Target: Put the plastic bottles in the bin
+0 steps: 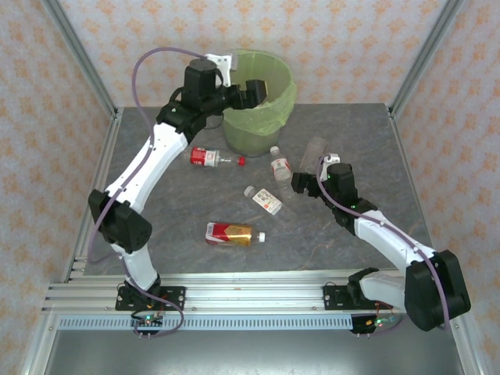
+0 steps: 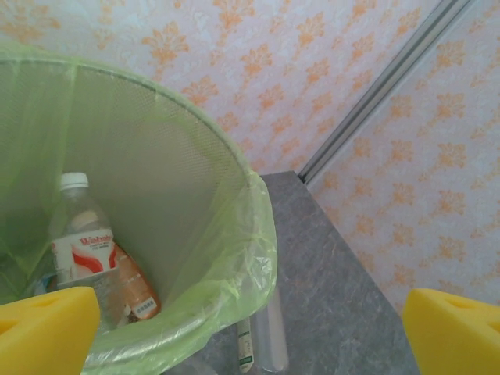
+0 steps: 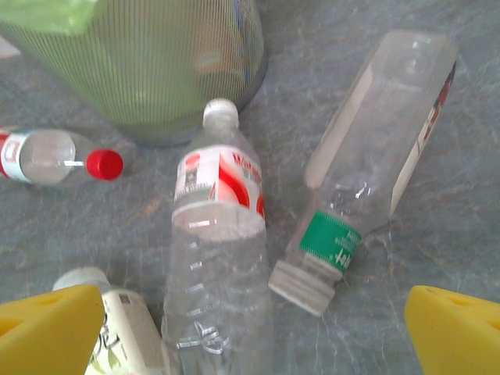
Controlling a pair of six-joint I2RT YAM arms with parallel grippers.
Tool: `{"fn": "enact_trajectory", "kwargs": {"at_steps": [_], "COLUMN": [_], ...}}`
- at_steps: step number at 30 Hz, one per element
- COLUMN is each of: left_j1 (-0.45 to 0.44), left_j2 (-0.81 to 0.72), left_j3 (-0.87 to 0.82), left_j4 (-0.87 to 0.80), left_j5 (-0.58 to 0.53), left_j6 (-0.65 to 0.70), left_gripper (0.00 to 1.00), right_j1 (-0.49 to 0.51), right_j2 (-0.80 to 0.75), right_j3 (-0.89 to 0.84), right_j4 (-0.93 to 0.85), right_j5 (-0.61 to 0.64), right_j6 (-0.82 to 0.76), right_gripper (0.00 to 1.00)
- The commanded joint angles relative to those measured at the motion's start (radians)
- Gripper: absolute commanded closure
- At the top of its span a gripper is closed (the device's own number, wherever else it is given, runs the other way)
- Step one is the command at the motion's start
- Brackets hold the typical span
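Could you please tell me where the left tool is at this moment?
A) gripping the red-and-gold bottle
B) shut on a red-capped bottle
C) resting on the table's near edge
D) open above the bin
D: the left tool hangs over the mouth of the bin, and its wrist view looks down into the bin with the pads wide apart and nothing between them.

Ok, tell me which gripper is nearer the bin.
Left. The left gripper hangs over the rim of the bin; the right gripper sits low over bottles lying in front of it.
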State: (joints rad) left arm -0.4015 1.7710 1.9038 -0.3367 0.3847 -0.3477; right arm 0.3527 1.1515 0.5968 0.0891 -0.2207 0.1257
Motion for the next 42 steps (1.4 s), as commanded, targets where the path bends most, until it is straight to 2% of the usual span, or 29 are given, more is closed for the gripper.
{"fn": "enact_trajectory", "kwargs": {"at_steps": [1, 6, 10, 13, 18, 23, 29, 36, 39, 42], "left_j1": [-0.001, -0.001, -0.001, 0.003, 0.025, 0.051, 0.102, 0.123, 0.124, 0.125], "left_j2": [-0.099, -0.174, -0.236, -0.288, -0.367, -0.430, -0.454, -0.443, -0.429, -0.413], "left_j3": [-0.104, -0.221, -0.326, -0.409, -0.551, -0.635, -0.671, -0.672, -0.666, -0.655], "left_j4": [0.147, 0.185, 0.209, 0.221, 0.294, 0.280, 0.238, 0.214, 0.221, 0.218], "left_j5": [-0.045, -0.084, -0.173, -0.281, -0.301, -0.395, -0.397, -0.375, -0.353, -0.342], "left_j6": [-0.022, -0.044, -0.069, -0.114, -0.227, -0.291, -0.345, -0.360, -0.370, -0.375], "left_gripper": [0.00, 0.00, 0.00, 0.00, 0.00, 0.00, 0.00, 0.00, 0.00, 0.00], "right_j1": [0.000, 0.012, 0.085, 0.134, 0.188, 0.258, 0.310, 0.318, 0.319, 0.321], "right_j2": [0.003, 0.006, 0.021, 0.074, 0.155, 0.259, 0.332, 0.403, 0.424, 0.436], "right_j3": [-0.018, -0.031, -0.030, -0.011, 0.037, 0.127, 0.184, 0.255, 0.263, 0.277], "right_j4": [-0.056, -0.082, -0.088, -0.085, -0.066, -0.101, -0.099, -0.188, -0.190, -0.212], "right_j5": [-0.063, -0.189, -0.193, -0.191, -0.197, -0.215, -0.079, -0.078, -0.018, -0.015], "right_j6": [-0.022, -0.034, -0.099, -0.125, -0.132, -0.125, -0.138, -0.177, -0.155, -0.165], "right_gripper": [0.01, 0.01, 0.01, 0.01, 0.01, 0.01, 0.01, 0.01, 0.01, 0.01]}}
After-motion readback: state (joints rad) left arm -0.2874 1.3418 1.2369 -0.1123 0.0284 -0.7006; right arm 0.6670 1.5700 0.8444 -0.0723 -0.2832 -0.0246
